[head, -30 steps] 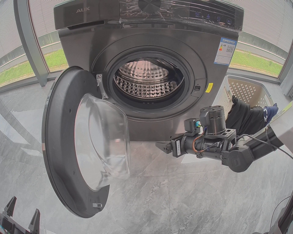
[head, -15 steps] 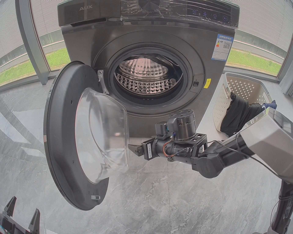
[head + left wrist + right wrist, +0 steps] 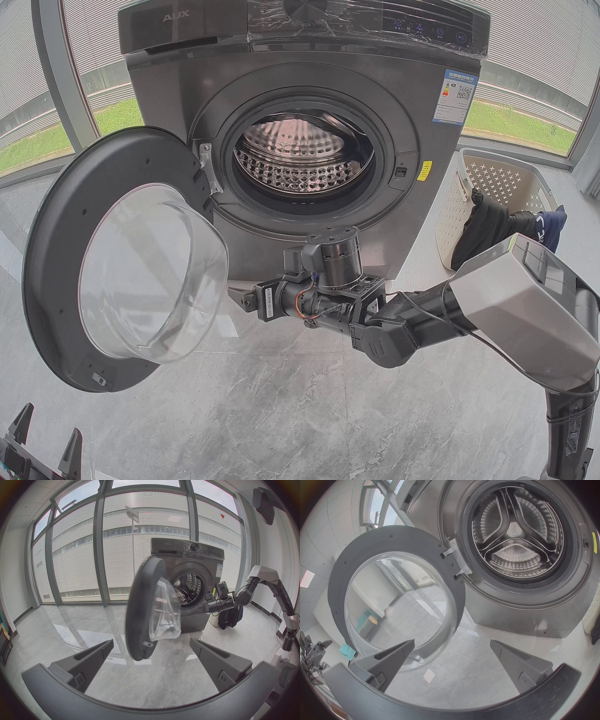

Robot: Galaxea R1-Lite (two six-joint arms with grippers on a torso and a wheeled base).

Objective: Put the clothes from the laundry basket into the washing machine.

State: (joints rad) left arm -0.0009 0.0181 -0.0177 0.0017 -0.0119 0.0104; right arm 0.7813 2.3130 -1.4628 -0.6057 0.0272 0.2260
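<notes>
The grey washing machine (image 3: 300, 69) stands with its round door (image 3: 62, 250) swung far out to the left and its steel drum (image 3: 303, 156) bare. Dark clothes (image 3: 490, 228) and a blue garment (image 3: 550, 225) hang over the rim of the white laundry basket (image 3: 500, 178) at the machine's right side. My right gripper (image 3: 240, 298) is low in front of the machine, just right of the door's glass bowl (image 3: 150, 275), open and holding nothing (image 3: 451, 648). At the bottom left my left gripper (image 3: 47, 434) is open too (image 3: 151, 648), facing the door (image 3: 140, 605) from a distance.
Glossy grey floor tiles (image 3: 281, 412) spread out in front of the machine. Tall windows (image 3: 81, 81) with a dark post stand behind it. The open door takes up the room left of the opening. The basket is squeezed between the machine and the right window wall.
My right arm has swept left across the machine's front, and the door has swung wider open to the left. The head view shifted slightly at first. The left gripper stayed put.
</notes>
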